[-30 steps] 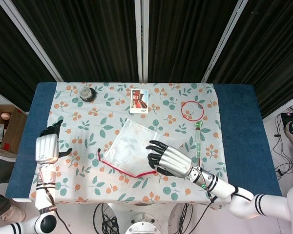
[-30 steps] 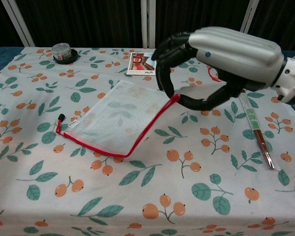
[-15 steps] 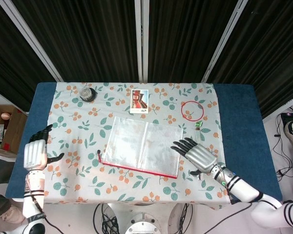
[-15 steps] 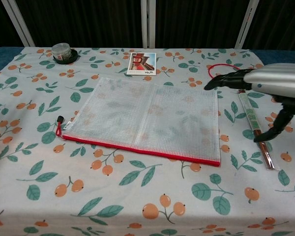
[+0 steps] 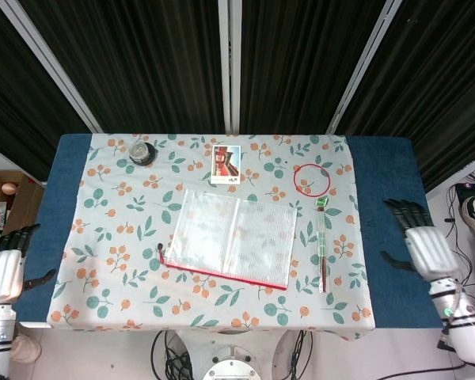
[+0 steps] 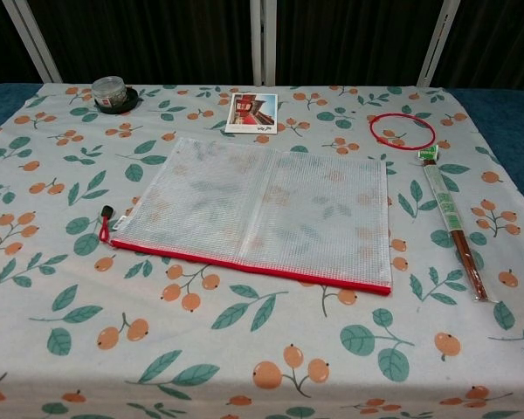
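A clear mesh zip pouch (image 5: pixel 229 237) (image 6: pixel 264 212) with a red zipper edge lies flat in the middle of the tablecloth. My left hand (image 5: pixel 3 273) hangs off the table's left side, fingers apart, holding nothing. My right hand (image 5: pixel 421 247) is off the right side over the blue edge, fingers spread and empty. Neither hand shows in the chest view. Nearest my right hand lie wrapped chopsticks (image 5: pixel 321 245) (image 6: pixel 454 236).
A red ring (image 5: pixel 312 180) (image 6: pixel 403 131) lies at the back right. A picture card (image 5: pixel 226 165) (image 6: pixel 251 113) sits at the back middle, a small jar (image 5: pixel 142 151) (image 6: pixel 111 92) at the back left. A cardboard box (image 5: pixel 8 207) stands on the floor left of the table (image 5: pixel 380 206).
The pouch was unfolded flat by my right hand. Both hands have since pulled back off the table, left to the left side, right to the right side.
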Controlling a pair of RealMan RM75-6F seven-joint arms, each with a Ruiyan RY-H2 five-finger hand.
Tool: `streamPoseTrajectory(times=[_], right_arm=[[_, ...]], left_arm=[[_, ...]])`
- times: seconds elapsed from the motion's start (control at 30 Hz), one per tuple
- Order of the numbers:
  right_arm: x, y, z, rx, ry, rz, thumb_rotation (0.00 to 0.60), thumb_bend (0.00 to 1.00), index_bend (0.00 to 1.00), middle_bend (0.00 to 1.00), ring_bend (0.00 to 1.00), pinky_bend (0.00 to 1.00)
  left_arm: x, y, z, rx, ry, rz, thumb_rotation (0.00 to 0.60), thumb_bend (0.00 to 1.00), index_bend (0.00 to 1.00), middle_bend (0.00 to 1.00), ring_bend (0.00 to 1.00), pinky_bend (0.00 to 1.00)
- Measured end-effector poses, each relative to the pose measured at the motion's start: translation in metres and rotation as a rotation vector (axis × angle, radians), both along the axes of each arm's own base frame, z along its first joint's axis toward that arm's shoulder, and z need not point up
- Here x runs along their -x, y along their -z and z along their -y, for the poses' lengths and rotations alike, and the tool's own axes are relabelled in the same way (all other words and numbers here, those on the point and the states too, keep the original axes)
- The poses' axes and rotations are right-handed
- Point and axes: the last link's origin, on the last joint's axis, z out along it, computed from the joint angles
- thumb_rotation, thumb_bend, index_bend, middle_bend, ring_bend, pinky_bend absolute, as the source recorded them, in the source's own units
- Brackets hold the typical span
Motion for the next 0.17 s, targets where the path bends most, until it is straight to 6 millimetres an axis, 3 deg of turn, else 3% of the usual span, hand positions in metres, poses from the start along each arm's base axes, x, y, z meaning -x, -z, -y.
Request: streamPoseTrajectory(times=[0.17], right_arm=[[0.031,-0.018,-0.035,0.107,0.062,0.009,0.6,0.15,0.02,0.07,0.0,0.0]], left_arm=[[0.001,-0.002,0.031,0.022,-0.007,-0.015,0.6,0.01,0.18,0.2,0.17,0.19]])
